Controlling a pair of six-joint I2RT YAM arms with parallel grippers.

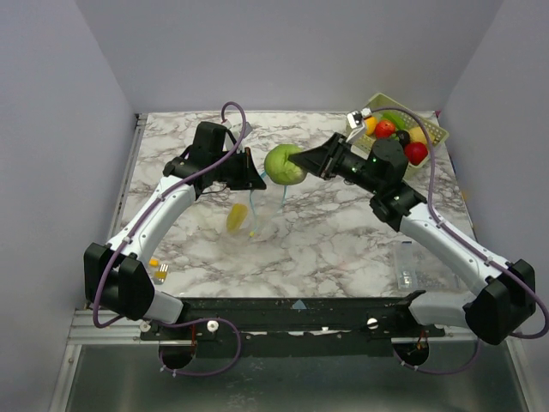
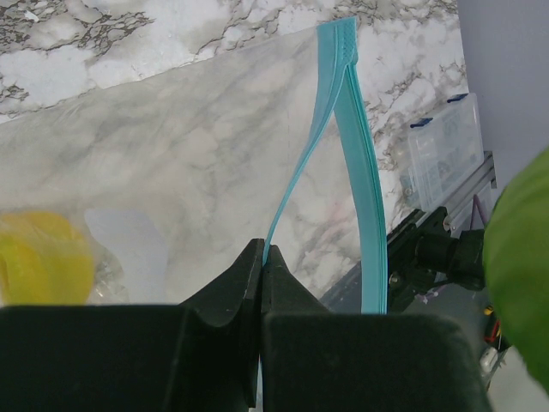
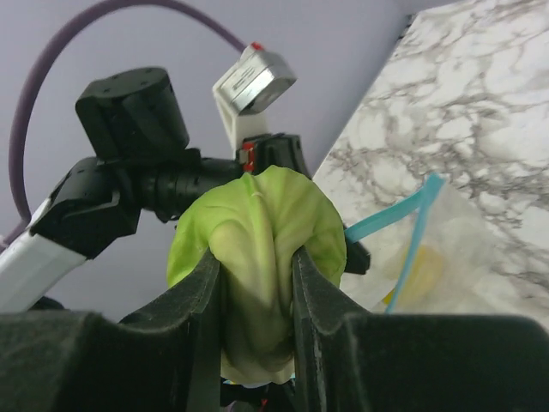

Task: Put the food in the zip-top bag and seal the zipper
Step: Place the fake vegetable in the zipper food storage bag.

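My right gripper point(image 3: 255, 257) is shut on a pale green toy cabbage point(image 3: 257, 257) and holds it in the air just right of the left gripper; the cabbage shows in the top view point(image 1: 284, 163). My left gripper point(image 2: 262, 253) is shut on one lip of the teal-blue zipper point(image 2: 296, 180) and holds the mouth of the clear zip-top bag point(image 2: 171, 163) open. The other zipper lip point(image 2: 364, 206) hangs free. A yellow toy food point(image 1: 235, 218) lies inside the bag point(image 1: 244, 221), and it shows in the left wrist view point(image 2: 43, 257).
A pale green lattice basket point(image 1: 436, 135) at the back right holds several red, yellow, orange and green toy foods point(image 1: 416, 152). A stiff clear plastic box point(image 1: 410, 266) lies at the front right. A small yellow item point(image 1: 160, 273) lies at the front left.
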